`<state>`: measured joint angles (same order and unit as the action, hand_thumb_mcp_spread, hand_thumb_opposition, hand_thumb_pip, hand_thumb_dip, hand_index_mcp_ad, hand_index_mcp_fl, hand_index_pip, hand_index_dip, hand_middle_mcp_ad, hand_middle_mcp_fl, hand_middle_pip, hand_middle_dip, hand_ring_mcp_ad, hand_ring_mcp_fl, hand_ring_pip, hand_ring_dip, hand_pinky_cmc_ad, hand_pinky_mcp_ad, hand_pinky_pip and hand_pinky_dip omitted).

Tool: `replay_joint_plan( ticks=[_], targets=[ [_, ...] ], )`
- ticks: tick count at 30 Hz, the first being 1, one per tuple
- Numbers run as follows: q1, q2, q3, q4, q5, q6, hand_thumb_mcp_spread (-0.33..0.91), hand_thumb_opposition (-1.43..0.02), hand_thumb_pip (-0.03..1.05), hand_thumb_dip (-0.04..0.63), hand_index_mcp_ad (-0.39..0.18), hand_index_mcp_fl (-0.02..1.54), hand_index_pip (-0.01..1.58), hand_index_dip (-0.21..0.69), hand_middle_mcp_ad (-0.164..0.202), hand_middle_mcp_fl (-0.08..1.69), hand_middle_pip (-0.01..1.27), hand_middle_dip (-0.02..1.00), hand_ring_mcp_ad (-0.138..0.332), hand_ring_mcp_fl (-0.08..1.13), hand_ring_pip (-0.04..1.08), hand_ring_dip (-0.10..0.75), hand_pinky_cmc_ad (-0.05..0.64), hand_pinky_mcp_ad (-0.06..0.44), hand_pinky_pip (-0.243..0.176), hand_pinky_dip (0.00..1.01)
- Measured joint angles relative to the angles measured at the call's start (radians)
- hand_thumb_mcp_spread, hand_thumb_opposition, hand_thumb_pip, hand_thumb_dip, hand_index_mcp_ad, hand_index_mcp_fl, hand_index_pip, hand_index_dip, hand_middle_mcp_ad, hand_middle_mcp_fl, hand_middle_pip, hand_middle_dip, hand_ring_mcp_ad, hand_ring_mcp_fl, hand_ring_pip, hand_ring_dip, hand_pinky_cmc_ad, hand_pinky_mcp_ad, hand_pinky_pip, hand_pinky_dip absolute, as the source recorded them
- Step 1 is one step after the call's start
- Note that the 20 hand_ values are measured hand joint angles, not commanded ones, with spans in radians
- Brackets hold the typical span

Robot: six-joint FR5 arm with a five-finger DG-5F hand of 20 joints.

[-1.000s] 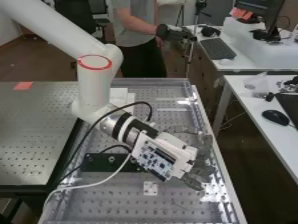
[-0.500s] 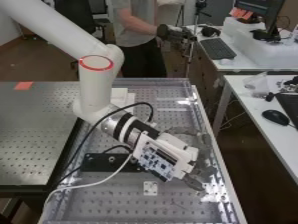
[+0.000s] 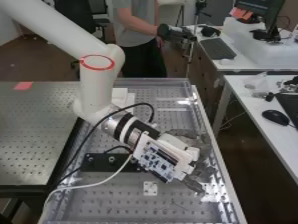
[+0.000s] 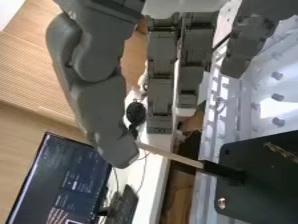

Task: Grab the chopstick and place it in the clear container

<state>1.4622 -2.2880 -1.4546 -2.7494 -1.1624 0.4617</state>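
Note:
The hand (image 3: 205, 171) is over the right side of the perforated bench in the high view, at the end of the white arm. Seen from the wrist, the hand (image 4: 104, 102) has its fingers hanging nearly straight, with the thumb apart from them. A thin wooden chopstick (image 4: 174, 156) with a dark end runs from beside the thumb's tip to the black plate (image 4: 263, 182). The thumb tip hides its pale end; whether they touch, I cannot tell. No finger is curled round the chopstick.
Loose black and white cables curve past the arm over the bench (image 3: 126, 200). A black plate (image 3: 106, 162) lies left of the hand, and a small light bracket (image 3: 150, 188) is near it. A desk with a mouse (image 3: 275, 117) stands to the right.
The hand has shifted very slightly to the right, and its fingers on the far side have changed their pose a little. The arm has stayed almost where it was.

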Motion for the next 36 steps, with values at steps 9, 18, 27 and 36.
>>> replay_joint_plan(
  ticks=[9, 18, 27, 36],
  targets=[
    [-0.002, 0.0, 0.009, -0.001, 0.011, -0.021, 0.82, -1.0, 0.47, 0.271, -0.316, 0.97, 0.78, 0.255, 0.045, 1.12, 0.33, 0.68, 0.065, 0.64, 0.12, 0.494, 0.382, 0.312, 0.028, 0.16],
    [-0.002, 0.0, 0.016, 0.004, 0.018, -0.042, 0.85, -1.03, 0.47, 0.271, -0.23, 1.02, 0.71, 0.283, 0.045, 1.15, 0.33, 0.68, 0.066, 0.65, 0.12, 0.506, 0.379, 0.328, 0.026, 0.16],
    [0.001, 0.014, 0.015, 0.026, 0.039, -0.043, 0.84, -1.05, 0.47, 0.288, -0.187, 1.06, 0.68, 0.283, 0.042, 1.19, 0.32, 0.68, 0.066, 0.65, 0.12, 0.513, 0.363, 0.33, 0.026, 0.16],
    [-0.005, 0.049, 0.014, 0.051, 0.041, -0.09, 0.84, -1.06, 0.47, 0.3, -0.187, 1.09, 0.68, 0.3, 0.038, 1.22, 0.29, 0.68, 0.068, 0.64, 0.12, 0.527, 0.361, 0.33, 0.03, 0.16]
  ],
)
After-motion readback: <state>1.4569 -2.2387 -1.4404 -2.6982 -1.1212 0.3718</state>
